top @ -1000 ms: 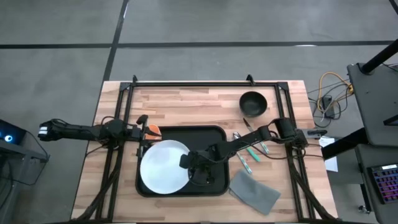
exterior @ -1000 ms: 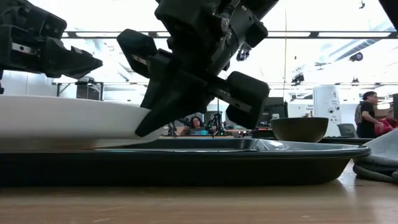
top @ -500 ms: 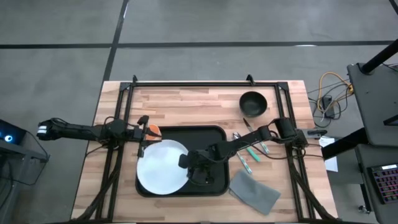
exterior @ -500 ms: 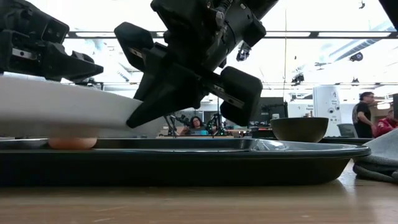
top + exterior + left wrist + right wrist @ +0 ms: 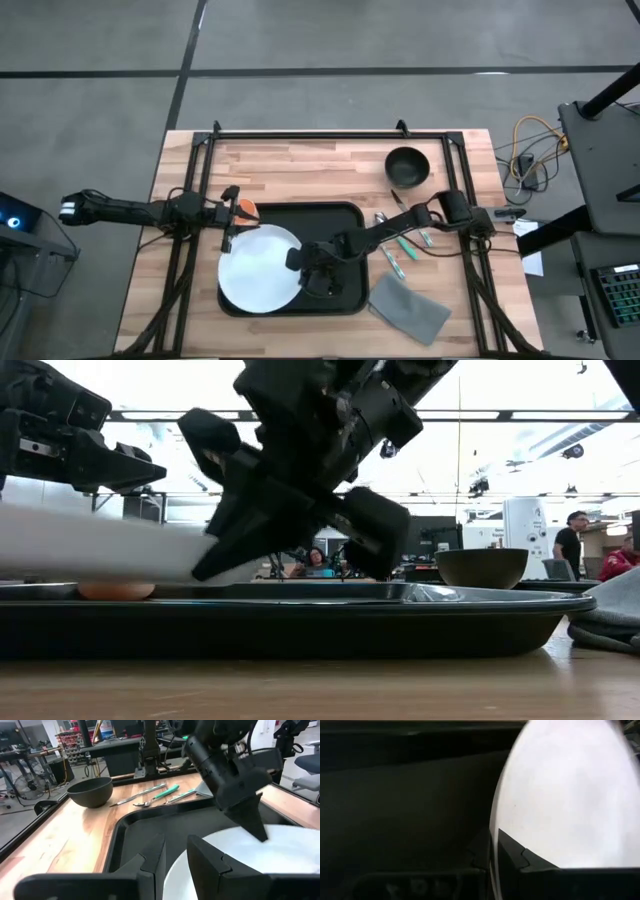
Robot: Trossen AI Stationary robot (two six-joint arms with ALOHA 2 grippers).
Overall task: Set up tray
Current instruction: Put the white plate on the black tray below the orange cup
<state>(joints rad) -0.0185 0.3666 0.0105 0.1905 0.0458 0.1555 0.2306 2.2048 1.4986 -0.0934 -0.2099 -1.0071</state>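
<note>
Currently the right tool (image 5: 300,270) is pressed together on the right rim of the white plate (image 5: 258,282), pinching the edge between its fingers; the right wrist view shows the plate rim running straight into the gap. Low view shows the plate lifted off the tray floor and tilted, left side higher. My read: an edge pinch is the only way to grip a flat plate, and the tilt follows from holding it by one side.

Tray (image 5: 345,215) sits mid-tabletop, near side, flat on the wood. The plate hangs over its left half and overlaps the left rim in the high view. An orange object (image 5: 116,591) shows under the plate on the left in the low view; I can't tell what it is or whether it rests in the tray. Right half of the tray is bare.

Left tool (image 5: 228,212) hovers at the tray's far-left corner, just beside the plate's far edge, fingers partly spread, pinching nothing as far as I can see; the plate edge lies just ahead of its fingers in the left wrist view.

Off-tray: dark bowl (image 5: 407,166) far right, looks empty; cutlery (image 5: 400,240) with green handles just right of the tray; grey cloth (image 5: 410,308) near right.
</note>
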